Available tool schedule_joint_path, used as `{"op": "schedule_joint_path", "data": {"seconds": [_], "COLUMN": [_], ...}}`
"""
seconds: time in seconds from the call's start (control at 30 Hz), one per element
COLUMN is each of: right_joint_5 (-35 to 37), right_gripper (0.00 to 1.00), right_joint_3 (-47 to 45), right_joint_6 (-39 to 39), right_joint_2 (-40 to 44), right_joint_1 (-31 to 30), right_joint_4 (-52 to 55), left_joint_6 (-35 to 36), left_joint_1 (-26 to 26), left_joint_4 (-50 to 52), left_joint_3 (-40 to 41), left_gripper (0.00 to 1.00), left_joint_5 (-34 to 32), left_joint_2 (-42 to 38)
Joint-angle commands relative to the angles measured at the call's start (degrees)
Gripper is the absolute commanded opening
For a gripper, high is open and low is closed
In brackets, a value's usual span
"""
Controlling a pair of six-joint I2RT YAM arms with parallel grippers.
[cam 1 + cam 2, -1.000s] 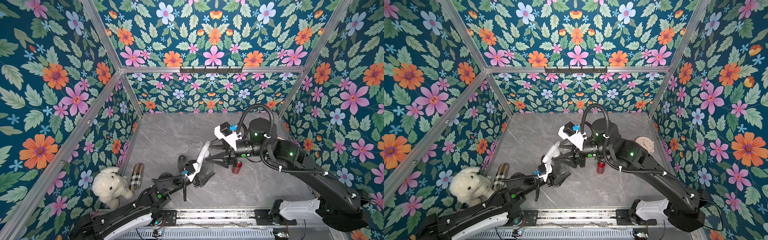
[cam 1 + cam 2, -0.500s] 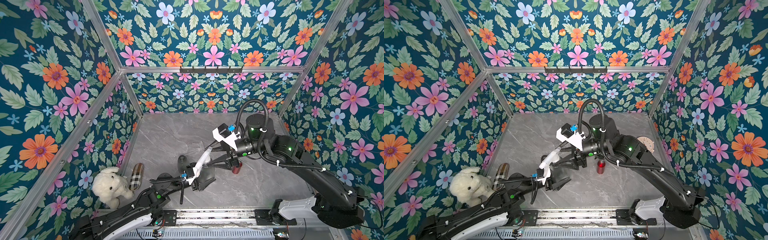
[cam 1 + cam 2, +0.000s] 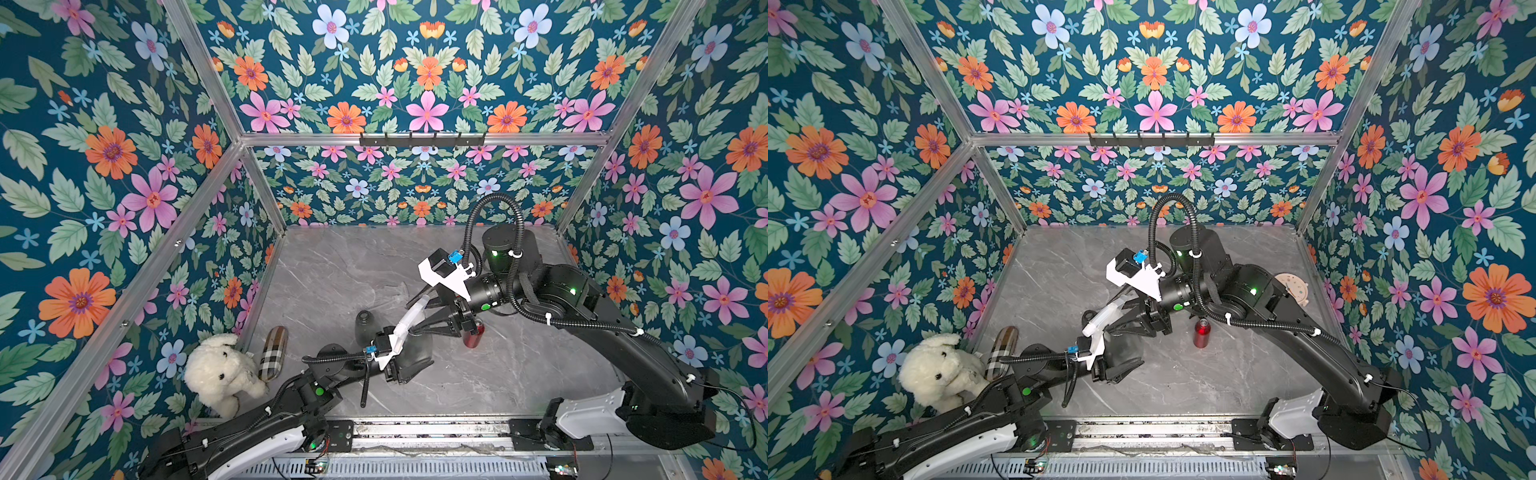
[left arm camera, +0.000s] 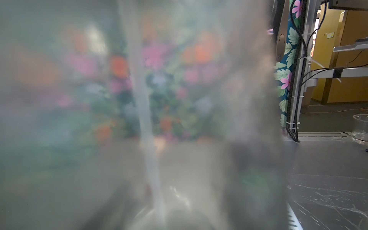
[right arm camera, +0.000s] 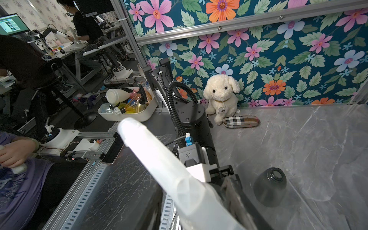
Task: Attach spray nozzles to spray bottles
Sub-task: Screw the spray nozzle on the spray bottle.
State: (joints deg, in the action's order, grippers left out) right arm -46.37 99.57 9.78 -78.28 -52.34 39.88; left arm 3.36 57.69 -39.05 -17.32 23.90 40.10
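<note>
In both top views, the left gripper (image 3: pixel 401 368) clasps a smoky-grey spray bottle (image 3: pixel 417 351) at the near centre of the marble table (image 3: pixel 519 374). The right gripper (image 3: pixel 411 316) brackets the whitish-clear nozzle (image 3: pixel 415 309) tilted over the bottle's neck; whether those jaws pinch it or merely flank it cannot be told. A second grey bottle (image 3: pixel 365 326) stands just left, open-necked, and a red bottle (image 3: pixel 473 334) stands just right. The left wrist view is filled by the held bottle's hazy wall, with the dip tube (image 4: pixel 145 119) running down inside. The right wrist view looks along the nozzle, one finger (image 5: pixel 235 191) on each side of it. Done well, this step likely means squaring the collar to the neck before any turning, with the left arm holding firm. No brand shows on bottle or nozzle, and the plush dog's (image 5: pixel 221 93) tag is too small to read with confidence.
</note>
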Motion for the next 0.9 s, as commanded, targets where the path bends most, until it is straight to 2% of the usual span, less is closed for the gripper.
{"op": "schedule_joint_path", "data": {"seconds": [0.0,0.37,0.87], "right_joint_5": [-0.5,1.8,15.1], "right_gripper": [0.44,0.27,0.22], "right_joint_3": [-0.8,-6.6,-13.8], "right_joint_6": [0.7,-2.3,-3.2], "right_joint_2": [0.3,2.9,5.7], "right_joint_1": [0.0,0.0,-3.8], "right_joint_4": [-2.1,-8.4,-15.3], "left_joint_6": [-0.2,-0.2,0.0], "left_joint_1": [-0.1,-0.3,-0.3], "left_joint_4": [-2.4,-3.8,-7.0], "left_joint_3": [0.1,0.3,-0.9], "left_gripper": [0.00,0.00,0.00], "left_joint_5": [-0.2,-3.9,-13.5], "left_joint_2": [0.0,-0.4,-0.5]}}
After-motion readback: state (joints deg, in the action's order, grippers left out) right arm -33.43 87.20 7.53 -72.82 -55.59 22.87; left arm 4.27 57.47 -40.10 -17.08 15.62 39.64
